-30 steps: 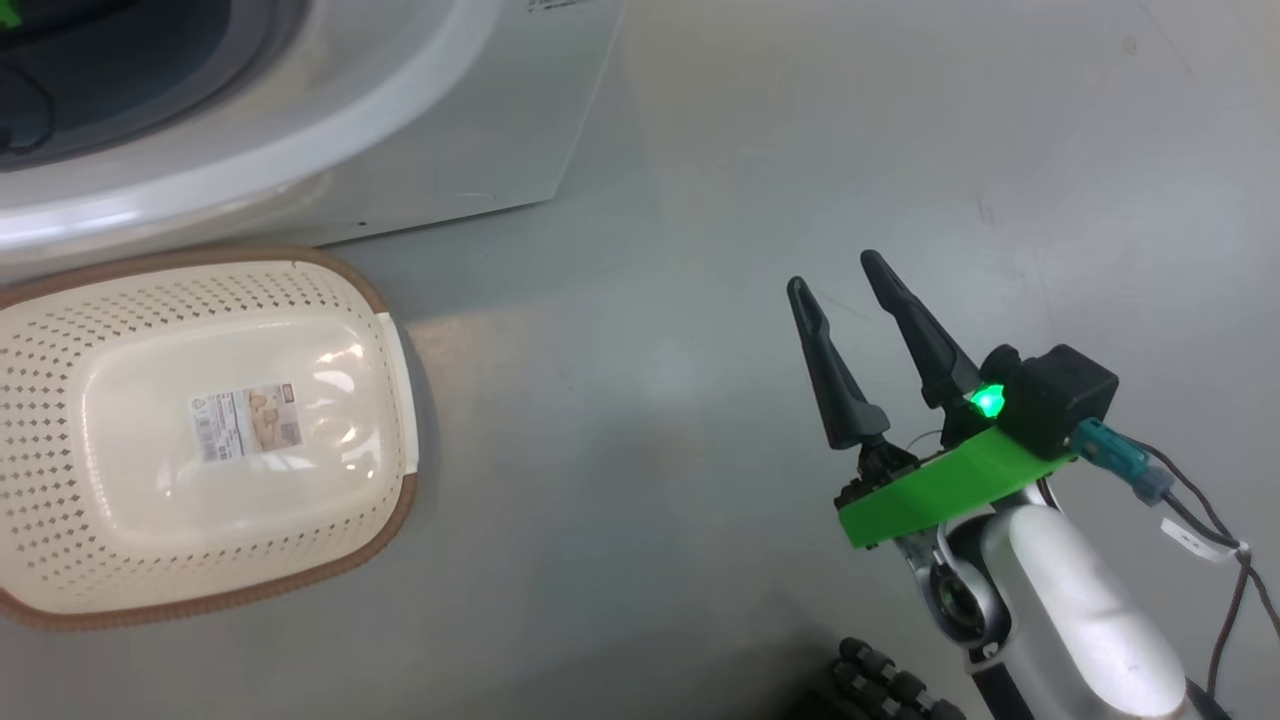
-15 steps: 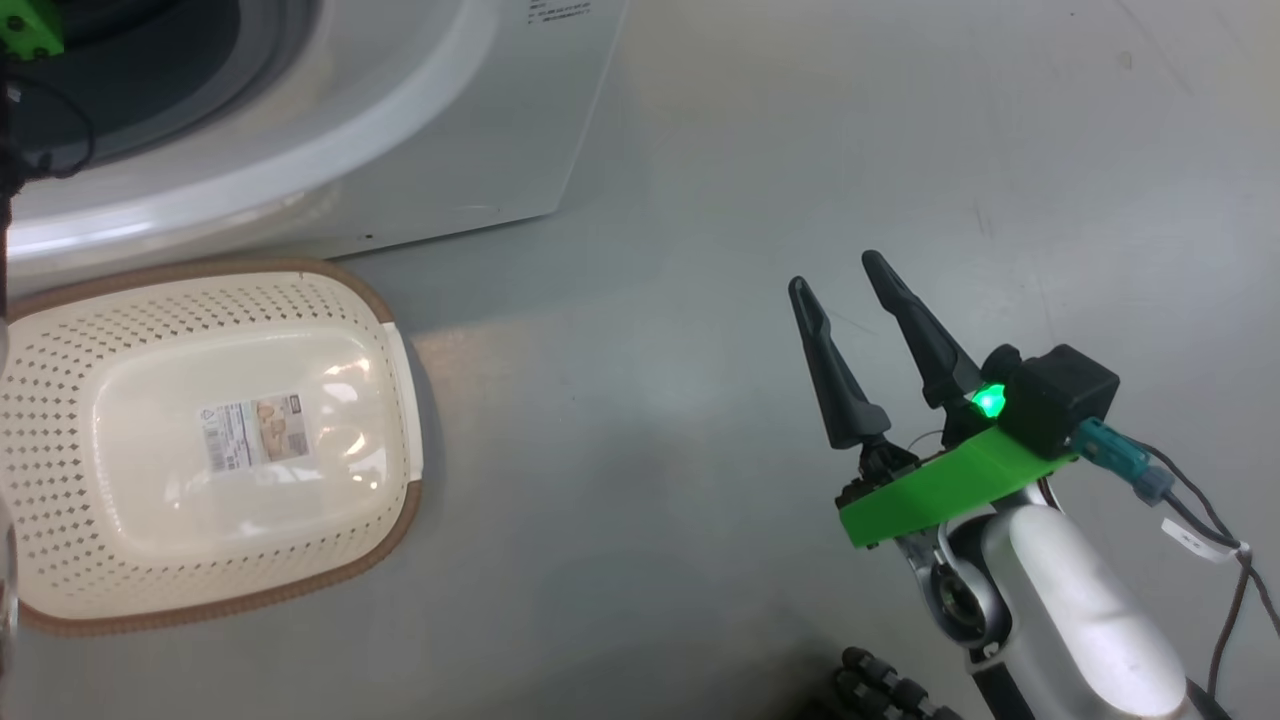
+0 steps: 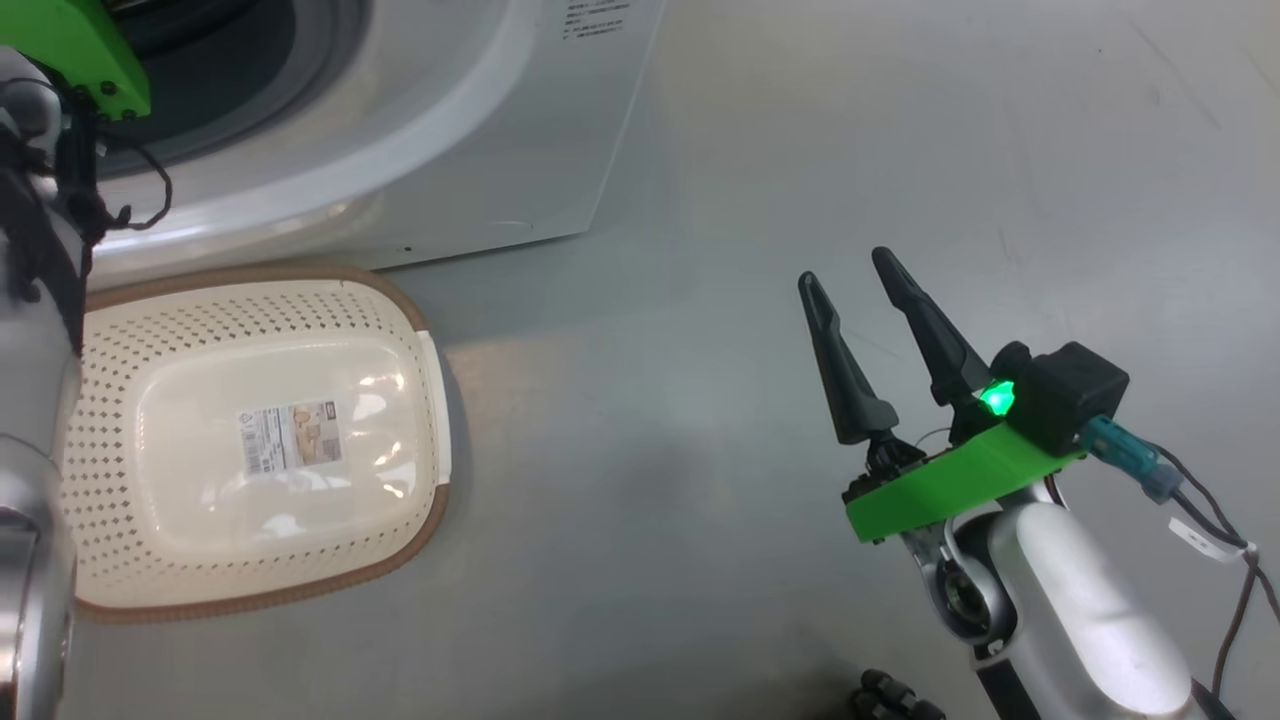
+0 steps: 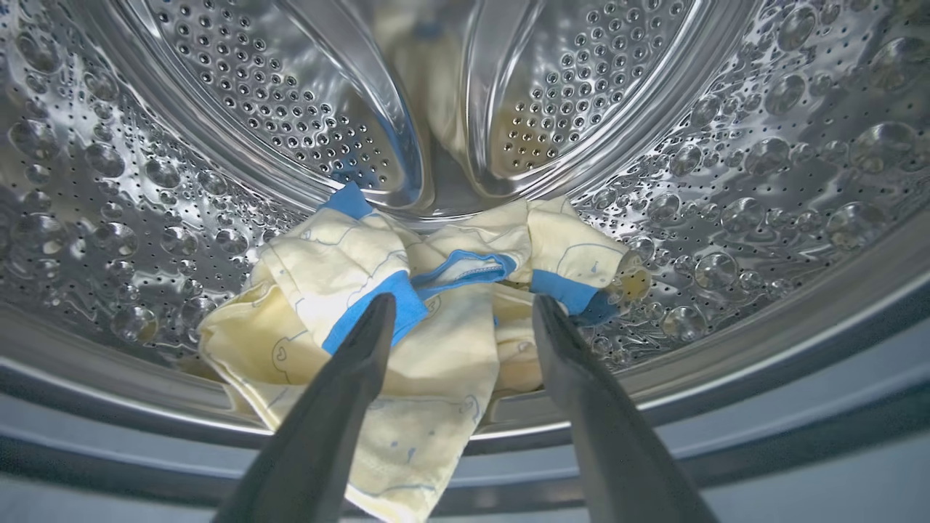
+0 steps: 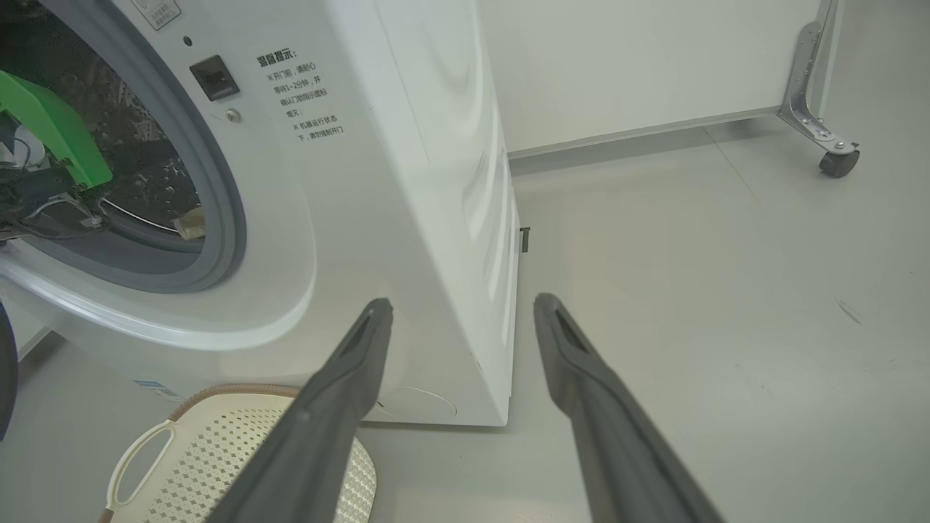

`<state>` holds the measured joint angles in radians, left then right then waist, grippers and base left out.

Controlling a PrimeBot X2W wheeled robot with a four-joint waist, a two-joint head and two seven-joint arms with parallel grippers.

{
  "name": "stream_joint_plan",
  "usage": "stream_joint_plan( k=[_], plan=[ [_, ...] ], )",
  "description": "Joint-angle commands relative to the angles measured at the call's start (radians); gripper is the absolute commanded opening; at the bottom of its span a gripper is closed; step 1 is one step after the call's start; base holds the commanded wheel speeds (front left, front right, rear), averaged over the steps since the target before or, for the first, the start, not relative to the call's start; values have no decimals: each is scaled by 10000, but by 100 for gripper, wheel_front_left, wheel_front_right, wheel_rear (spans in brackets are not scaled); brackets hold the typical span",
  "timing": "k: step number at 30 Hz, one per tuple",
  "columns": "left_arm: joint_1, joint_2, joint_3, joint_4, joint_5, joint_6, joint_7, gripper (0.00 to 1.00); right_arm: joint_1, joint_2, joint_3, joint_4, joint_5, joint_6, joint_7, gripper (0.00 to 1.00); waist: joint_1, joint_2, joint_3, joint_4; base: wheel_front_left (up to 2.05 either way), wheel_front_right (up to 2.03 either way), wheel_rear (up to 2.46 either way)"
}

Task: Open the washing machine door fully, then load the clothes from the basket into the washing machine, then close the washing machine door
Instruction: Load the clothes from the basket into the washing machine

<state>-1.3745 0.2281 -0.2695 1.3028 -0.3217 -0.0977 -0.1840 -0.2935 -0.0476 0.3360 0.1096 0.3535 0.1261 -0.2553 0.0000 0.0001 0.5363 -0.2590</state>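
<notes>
Cream-yellow clothes (image 4: 450,349) lie heaped inside the washing machine (image 4: 726,145).

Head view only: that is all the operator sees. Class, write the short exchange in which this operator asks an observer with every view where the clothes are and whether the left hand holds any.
Operator: The basket is empty. Where are the clothes?
Observer: They lie in a heap at the bottom of the steel drum.
Operator: Does the left hand hold any?
Observer: No; it is open, fingers apart before the heap.
Operator: All inside?
Observer: No; one garment hangs out over the drum's front lip.
</notes>
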Motion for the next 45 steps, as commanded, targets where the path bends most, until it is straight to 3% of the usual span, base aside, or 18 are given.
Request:
stream_joint_plan(
  k=[1, 22, 37, 45],
  plan=[
    [-88, 328, -4, -292, -72, -51, -142, 100, 131, -26, 104, -251, 63, 46, -65, 100, 0, -1, -42, 70, 0, 0, 0],
    [1643, -172, -284, -1681, -455, -257, -705, 100, 139, -26, -270, -186, -69, 46, -65, 100, 0, -1, -484, 702, 0, 0, 0],
    [5215, -249, 139, -5013, -946, -101, -775, 100, 434, -26, -556, -30, -292, 46, -65, 100, 0, -1, -1287, 1051, 0, 0, 0],
    [7513, -214, 486, -7334, -935, 502, -777, 100, 689, -26, -618, 46, -416, 46, -65, 100, 0, -1, -1767, 1176, 0, 0, 0]
  ],
)
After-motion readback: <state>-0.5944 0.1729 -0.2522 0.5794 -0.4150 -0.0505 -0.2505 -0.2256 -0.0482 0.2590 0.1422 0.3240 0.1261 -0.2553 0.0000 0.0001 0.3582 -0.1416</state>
